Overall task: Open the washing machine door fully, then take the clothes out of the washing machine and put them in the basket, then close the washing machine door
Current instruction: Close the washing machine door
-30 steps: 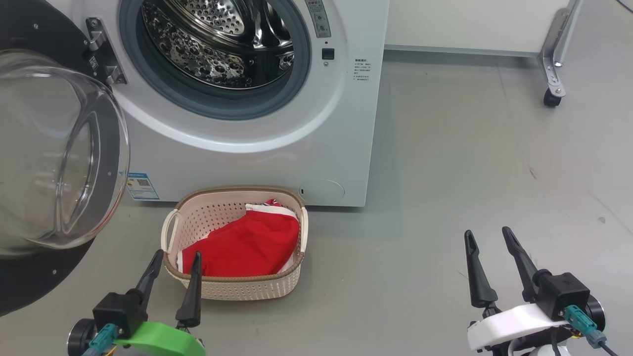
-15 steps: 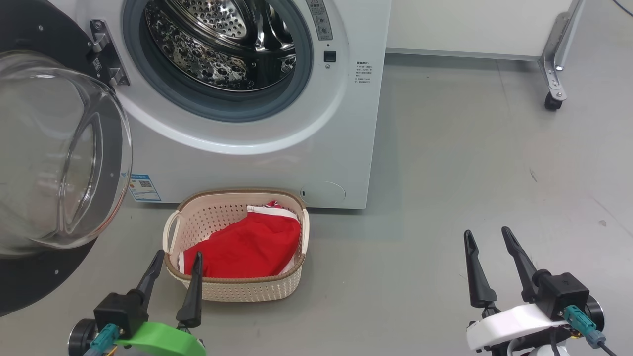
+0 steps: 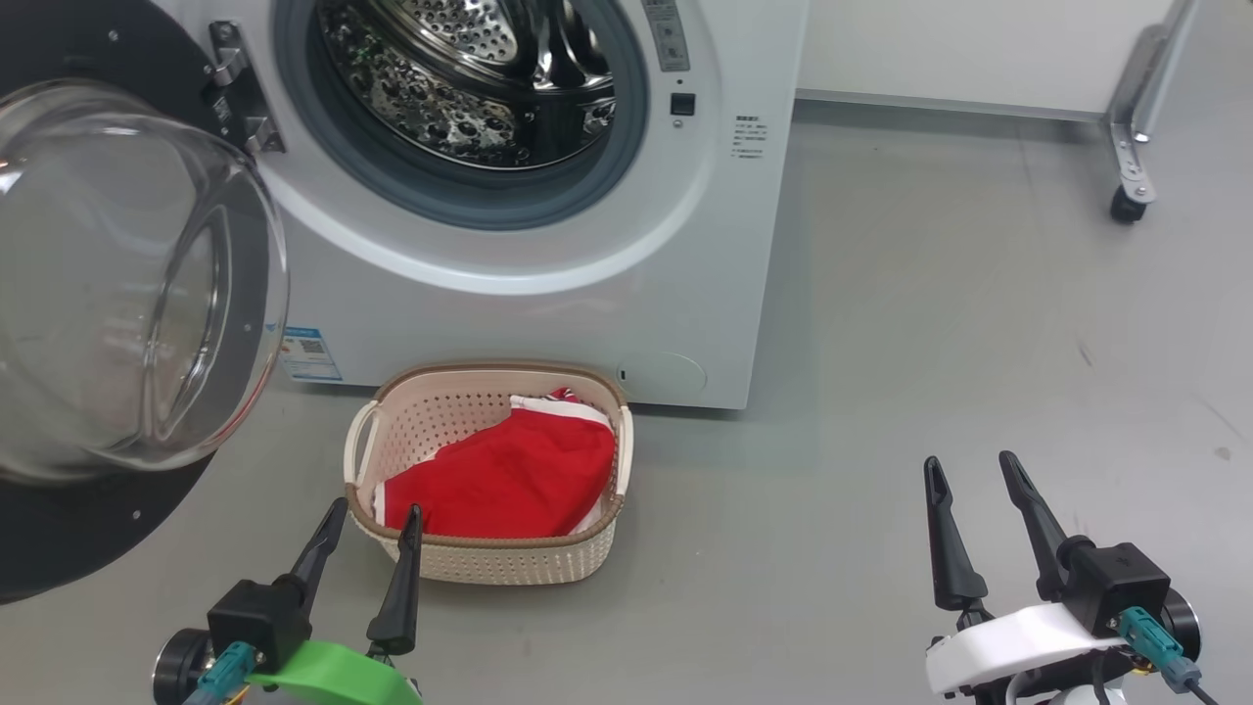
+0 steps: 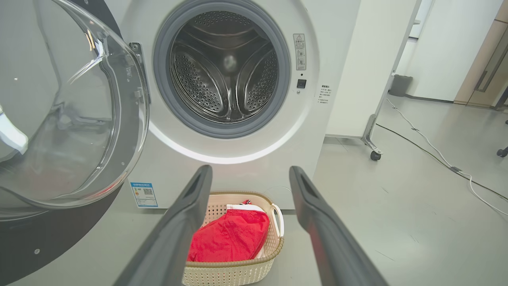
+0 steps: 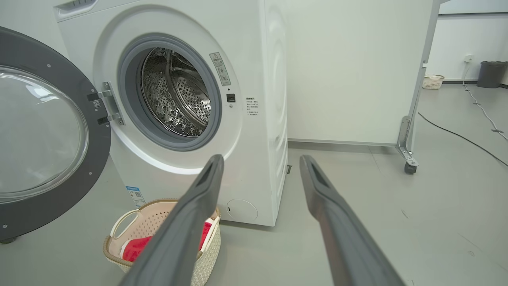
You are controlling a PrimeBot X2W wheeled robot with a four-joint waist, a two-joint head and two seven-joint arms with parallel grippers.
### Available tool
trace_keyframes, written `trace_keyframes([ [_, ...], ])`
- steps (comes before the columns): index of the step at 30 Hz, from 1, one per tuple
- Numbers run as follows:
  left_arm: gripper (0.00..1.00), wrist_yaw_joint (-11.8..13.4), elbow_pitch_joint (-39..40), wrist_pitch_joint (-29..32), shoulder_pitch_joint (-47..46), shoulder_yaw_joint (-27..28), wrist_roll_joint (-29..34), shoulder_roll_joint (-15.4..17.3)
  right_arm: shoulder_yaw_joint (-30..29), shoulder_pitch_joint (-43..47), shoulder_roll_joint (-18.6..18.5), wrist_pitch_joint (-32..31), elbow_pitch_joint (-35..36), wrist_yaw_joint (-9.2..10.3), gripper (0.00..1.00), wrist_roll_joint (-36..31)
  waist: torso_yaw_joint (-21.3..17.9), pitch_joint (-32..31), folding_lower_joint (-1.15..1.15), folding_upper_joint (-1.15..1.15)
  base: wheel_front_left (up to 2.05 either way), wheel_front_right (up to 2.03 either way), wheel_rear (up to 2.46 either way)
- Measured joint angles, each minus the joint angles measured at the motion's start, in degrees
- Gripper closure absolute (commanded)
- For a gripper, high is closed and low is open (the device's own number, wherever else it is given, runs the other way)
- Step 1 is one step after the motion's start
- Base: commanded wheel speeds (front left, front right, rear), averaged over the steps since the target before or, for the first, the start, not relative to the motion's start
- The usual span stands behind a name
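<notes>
the washing machine door (image 3: 127, 294) hangs swung wide on its hinge (image 3: 240, 108), to the left of the opening. its glass bowl bulges out toward the robot, so nothing blocks the mouth of the washing machine (image 3: 548, 294). in the left wrist view the steel drum (image 4: 226, 75) shows no fabric that i can make out, which suggests the unloading is done. the red clothes (image 3: 509, 480) lie heaped inside the basket (image 3: 489, 566). it sits on the floor (image 3: 930, 323) just in front of the machine's lower panel and below the opening, probably so that each garment has only a short way to go. the left fingers (image 3: 403, 578) hover above and back from the basket, spread apart and holding nothing. the right fingers (image 3: 945, 548) are well off to the right above the floor, likewise spread and empty. both arms seem parked back from the machine, clear of the path the door would sweep. judging by this, what remains is closing the door, and the left arm, nearer the door's black rim, looks better placed to push it round.
</notes>
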State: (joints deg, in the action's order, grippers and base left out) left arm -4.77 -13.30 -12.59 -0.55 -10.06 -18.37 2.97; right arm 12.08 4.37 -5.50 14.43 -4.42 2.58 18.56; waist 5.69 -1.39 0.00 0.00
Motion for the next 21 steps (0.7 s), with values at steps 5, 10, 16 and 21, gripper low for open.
trace_keyframes([
  [5, 0.00, 0.01, 0.02, 0.01, -0.01, -0.13, 0.02, 0.00, 0.47, 0.35, 0.00, 0.00, 0.05, -0.09, 0.00, -0.02, 2.71, 0.50, 0.00, 0.00, 0.00, 0.00, 0.00],
  [10, 0.00, 0.27, 0.13, 0.00, -0.03, -0.07, 0.02, 0.00, 1.20, 0.39, 0.04, 0.00, 0.29, -0.51, 0.00, -0.11, 5.74, 0.99, 0.00, 0.00, 0.00, 0.00, 0.00],
  [16, 0.00, 0.45, 0.16, 0.00, -0.09, -0.03, 0.25, 0.00, 1.71, 0.22, 0.24, 0.00, 0.33, -0.80, 0.00, -0.13, 9.96, 1.53, 0.00, 0.00, 0.00, 0.00, 0.00],
  [21, 0.00, 0.53, 0.18, 0.00, -0.16, 0.10, 0.32, 0.05, 2.03, 0.13, 0.37, 0.00, 0.27, -1.01, 0.00, -0.19, 13.79, 1.80, 0.00, 0.00, 0.00, 0.00, 0.00],
])
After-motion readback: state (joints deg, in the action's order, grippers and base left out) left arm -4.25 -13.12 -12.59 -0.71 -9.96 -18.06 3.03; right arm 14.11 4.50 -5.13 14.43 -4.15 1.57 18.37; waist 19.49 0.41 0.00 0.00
